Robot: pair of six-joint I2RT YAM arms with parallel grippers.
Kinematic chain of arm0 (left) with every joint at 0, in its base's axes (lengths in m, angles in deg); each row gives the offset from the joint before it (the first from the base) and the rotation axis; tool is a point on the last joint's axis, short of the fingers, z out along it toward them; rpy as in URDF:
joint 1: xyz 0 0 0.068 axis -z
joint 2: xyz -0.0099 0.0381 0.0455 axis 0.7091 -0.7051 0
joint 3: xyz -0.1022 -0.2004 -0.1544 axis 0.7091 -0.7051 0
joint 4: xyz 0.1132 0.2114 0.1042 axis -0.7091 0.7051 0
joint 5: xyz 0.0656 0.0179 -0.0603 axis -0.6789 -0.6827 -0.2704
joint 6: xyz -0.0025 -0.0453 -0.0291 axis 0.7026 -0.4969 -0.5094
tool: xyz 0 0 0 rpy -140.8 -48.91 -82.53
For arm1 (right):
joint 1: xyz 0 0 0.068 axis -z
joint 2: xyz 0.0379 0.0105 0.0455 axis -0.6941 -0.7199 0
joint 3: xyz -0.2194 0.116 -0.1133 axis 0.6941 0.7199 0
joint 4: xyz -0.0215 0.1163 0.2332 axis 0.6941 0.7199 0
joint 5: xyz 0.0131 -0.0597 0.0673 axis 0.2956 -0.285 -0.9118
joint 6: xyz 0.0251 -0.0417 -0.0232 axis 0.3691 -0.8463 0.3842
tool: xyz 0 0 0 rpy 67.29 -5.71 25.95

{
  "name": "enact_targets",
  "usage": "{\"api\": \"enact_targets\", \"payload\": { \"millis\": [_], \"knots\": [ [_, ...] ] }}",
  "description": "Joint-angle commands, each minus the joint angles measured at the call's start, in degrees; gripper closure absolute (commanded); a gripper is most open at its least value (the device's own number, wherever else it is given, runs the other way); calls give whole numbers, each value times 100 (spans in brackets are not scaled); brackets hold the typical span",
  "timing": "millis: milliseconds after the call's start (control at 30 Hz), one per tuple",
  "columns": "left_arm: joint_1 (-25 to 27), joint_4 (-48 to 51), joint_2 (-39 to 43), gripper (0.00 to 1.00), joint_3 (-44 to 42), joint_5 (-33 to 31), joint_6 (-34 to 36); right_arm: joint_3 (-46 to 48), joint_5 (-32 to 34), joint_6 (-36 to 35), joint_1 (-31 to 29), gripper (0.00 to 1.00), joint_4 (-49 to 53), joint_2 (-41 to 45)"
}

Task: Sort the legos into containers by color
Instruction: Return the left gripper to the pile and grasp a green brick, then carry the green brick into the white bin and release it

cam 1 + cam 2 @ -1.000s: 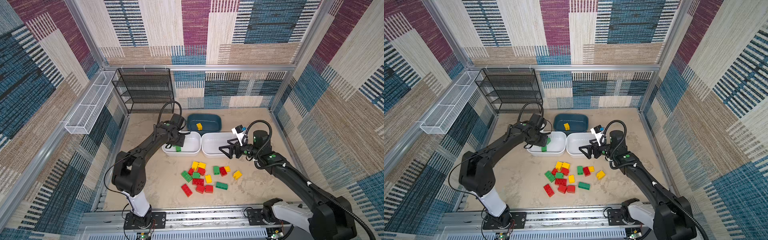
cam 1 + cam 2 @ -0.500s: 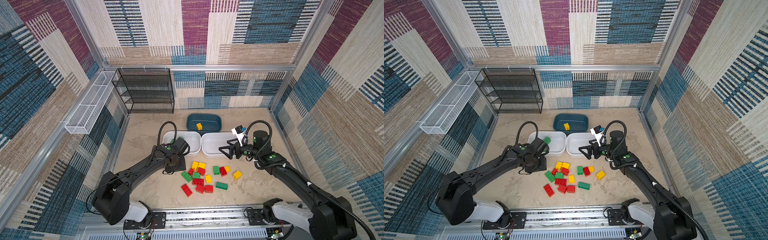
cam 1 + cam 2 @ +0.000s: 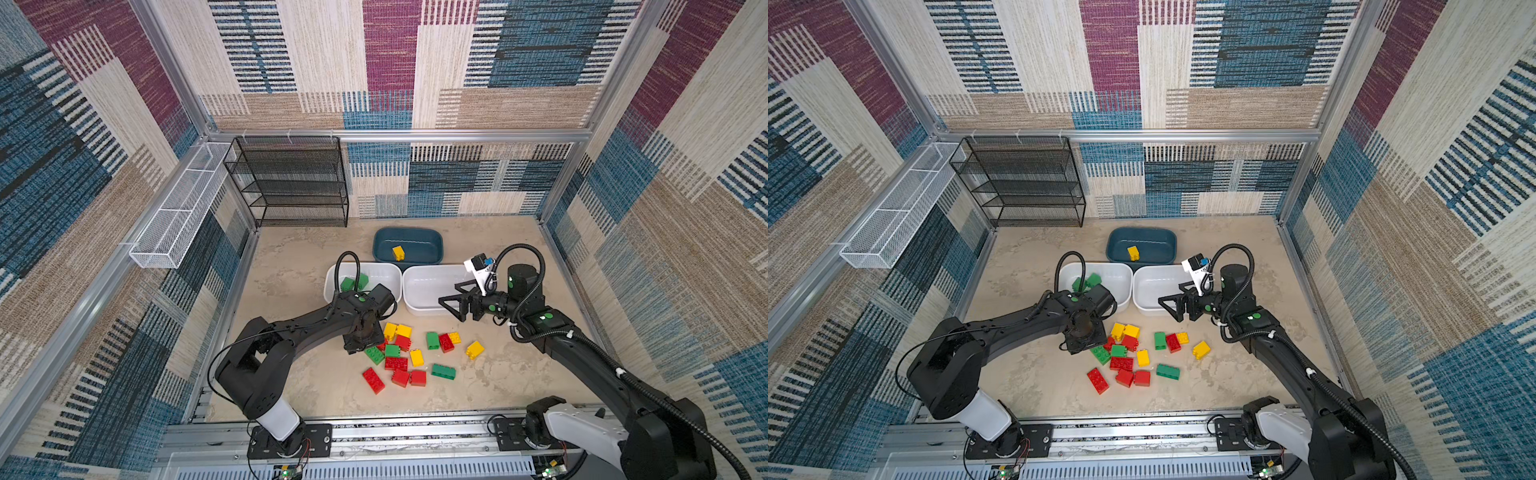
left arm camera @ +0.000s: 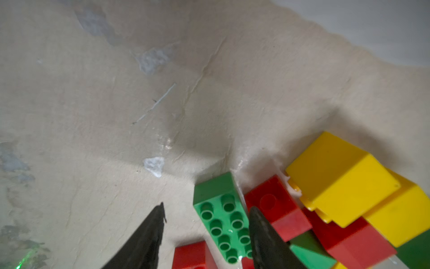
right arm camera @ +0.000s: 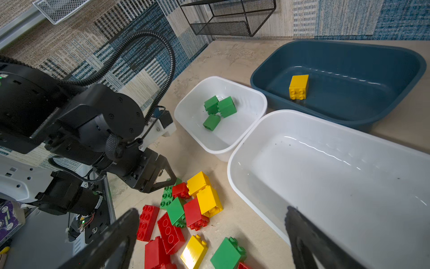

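My left gripper [image 4: 207, 207] has its fingers apart, straddling a long green brick [image 4: 221, 223] at the edge of the pile. Bare floor shows between one finger and the brick, so nothing is clamped yet. A second ago this gripper was up over the left white tub [image 5: 244, 121]. Now it is back down at the loose bricks [image 3: 409, 353], and three green bricks [image 5: 218, 109] lie in that tub. I read that as one drop done and the next green pick starting. The left arm reaches low and forward, wrist bent down onto the pile. My right gripper [image 3: 453, 302] has not moved: spread wide, empty, hovering at the near rim of the empty right white tub [image 3: 428, 282]. One yellow brick [image 3: 398, 252] sits in the blue tub [image 3: 407, 230].
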Motion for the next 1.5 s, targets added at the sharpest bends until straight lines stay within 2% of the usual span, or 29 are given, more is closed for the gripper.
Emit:
{"api": "enact_targets", "payload": {
  "millis": [0,400,467,667,767,900,1100,1233,1300,1467],
  "knots": [
    [47,-154,-79,40,14,-10,-199,11,-57,54,-1,1,-75,32],
    [368,-150,-107,46,-334,129,-617,35,-41,24,-1,1,-20,43],
    [413,-153,-192,50,-334,121,-635,43,-53,23,-4,1,-21,36],
    [475,-151,-231,71,-270,17,-533,44,0,-11,-3,1,45,111],
    [475,-94,-145,72,-153,-51,-343,52,9,-1,-3,1,50,122],
    [458,547,53,72,425,-483,333,-6,-9,-20,0,1,67,116],
    [36,792,360,71,1271,-837,2117,-57,-238,-13,-3,1,-80,76],
    [-515,516,55,71,1848,-371,3471,-79,-443,-11,1,1,-153,56],
    [-823,349,-188,71,2088,3,3903,-101,-410,-32,-2,1,-145,67],
    [-1342,132,-992,71,2850,363,4395,-114,-387,-54,2,1,-128,23]
  ]
}}
